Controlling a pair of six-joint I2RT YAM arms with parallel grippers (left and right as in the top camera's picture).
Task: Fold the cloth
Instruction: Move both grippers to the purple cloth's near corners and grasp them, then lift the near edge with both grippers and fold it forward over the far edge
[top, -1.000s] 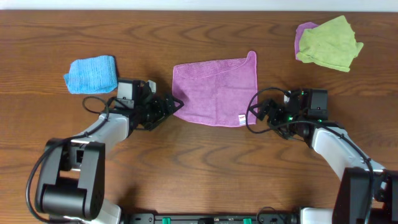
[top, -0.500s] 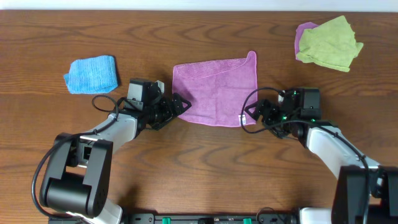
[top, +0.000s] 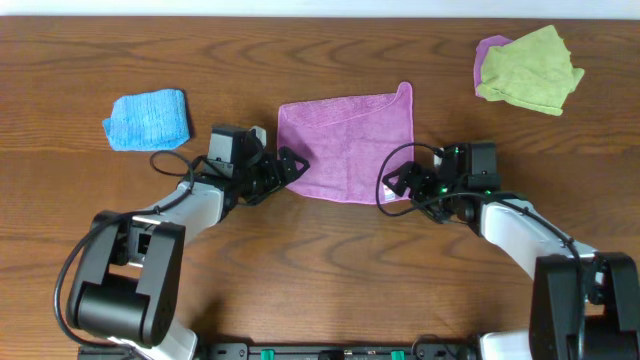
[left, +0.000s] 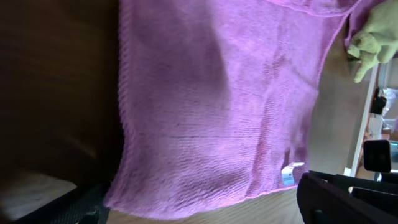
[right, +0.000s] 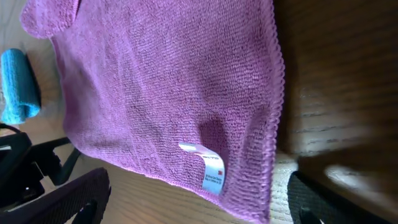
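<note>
closing on the near corners of the purple cloth

the purple cloth (top: 348, 152) lies flat on the table (top: 320, 270), a little wider across than deep, so its long axis runs left to right between the two arms. each arm comes at it low from its own side, pointing inward along that axis.

the left gripper (top: 285, 165) sits at the cloth's left edge, just up from its near-left corner. in the left wrist view the jaws stand spread. the dark fingers (left: 348, 196) show at the lower corners of the frame, and the cloth's hem lies between them, not yet pinched.

the right gripper (top: 395, 182) sits at the cloth's near-right corner, by the small white tag (right: 210, 165) sewn into the near hem. its jaws are spread too, with corner and tag lying between the fingers (right: 62, 199). nothing is gripped.

each near corner looks about as close to its own claw as the other, so neither arm has the lead. the move likely turns on the short axis: the far edge lies straight away from both claws, so the near half would go over the far half. the left claw seems slightly farther up the side than the right, which could skew the fold unless it takes the corner itself.

the blue cloth (top: 148, 118) lies well off the purple cloth's left side. the green cloth (top: 530, 68) lies well beyond its far-right corner. both are out of that path.
</note>
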